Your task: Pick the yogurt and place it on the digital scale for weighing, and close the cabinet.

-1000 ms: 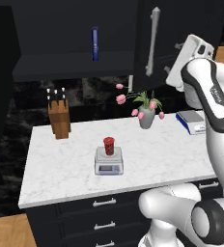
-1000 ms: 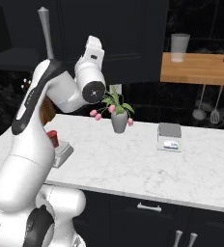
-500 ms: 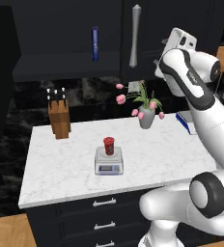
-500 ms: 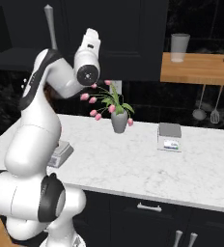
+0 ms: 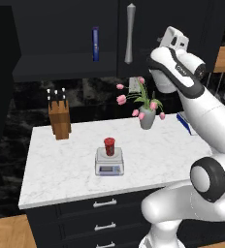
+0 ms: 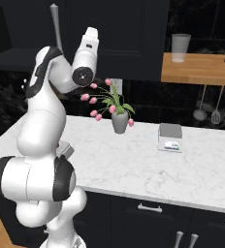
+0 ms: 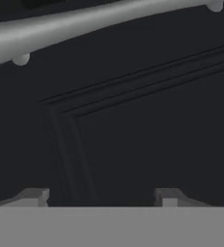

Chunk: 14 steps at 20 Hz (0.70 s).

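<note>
Yogurt (image 5: 109,146): upright on scale (image 5: 109,164), mid worktop (image 5: 61,169), toward front edge. Cabinet (image 5: 172,19): right door nearly shut, silver handle (image 5: 130,33) vertical; left side open, blue bottle (image 5: 95,43) on shelf. Gripper (image 7: 102,198): raised against door panel, fingers apart, grasping nothing, handle well left of tips. Knife block (image 5: 59,115): back left corner. Tulip vase (image 5: 147,117): near back edge.

Red yogurt (image 5: 109,146), silver-grey digital scale (image 5: 109,163), black cabinet (image 5: 153,34), white-veined marble counter (image 5: 61,169), pink tulips (image 5: 138,101).
</note>
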### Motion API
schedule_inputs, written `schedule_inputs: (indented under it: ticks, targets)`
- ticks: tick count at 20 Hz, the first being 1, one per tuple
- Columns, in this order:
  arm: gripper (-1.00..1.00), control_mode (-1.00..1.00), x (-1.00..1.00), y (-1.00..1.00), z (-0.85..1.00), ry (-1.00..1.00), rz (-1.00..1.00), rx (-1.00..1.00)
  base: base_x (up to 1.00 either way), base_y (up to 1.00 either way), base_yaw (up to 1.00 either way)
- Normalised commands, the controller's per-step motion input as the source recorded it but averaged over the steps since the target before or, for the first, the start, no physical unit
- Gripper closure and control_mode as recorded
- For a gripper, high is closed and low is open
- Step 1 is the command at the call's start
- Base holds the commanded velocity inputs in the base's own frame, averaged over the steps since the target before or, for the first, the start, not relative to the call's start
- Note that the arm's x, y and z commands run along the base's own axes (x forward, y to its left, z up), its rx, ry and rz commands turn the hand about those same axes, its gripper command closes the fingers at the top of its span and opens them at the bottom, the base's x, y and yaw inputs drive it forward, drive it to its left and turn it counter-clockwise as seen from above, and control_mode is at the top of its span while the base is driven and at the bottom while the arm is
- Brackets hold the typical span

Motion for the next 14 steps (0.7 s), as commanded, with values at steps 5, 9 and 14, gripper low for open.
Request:
schedule_inputs:
  ticks: [5, 9, 14]
  targets:
    - [-1.0, -1.0, -0.66, -0.09, 0.19, 0.09, -0.1, 0.01, 0.0, 0.0, 0.0]
    - [-1.0, -1.0, -1.0, -0.17, 0.94, 0.23, -0.05, 0.0, 0.0, 0.0, 0.0]
    - [-1.0, -1.0, -1.0, -0.05, 1.0, 0.33, 0.0, 0.0, 0.0, 0.0, 0.0]
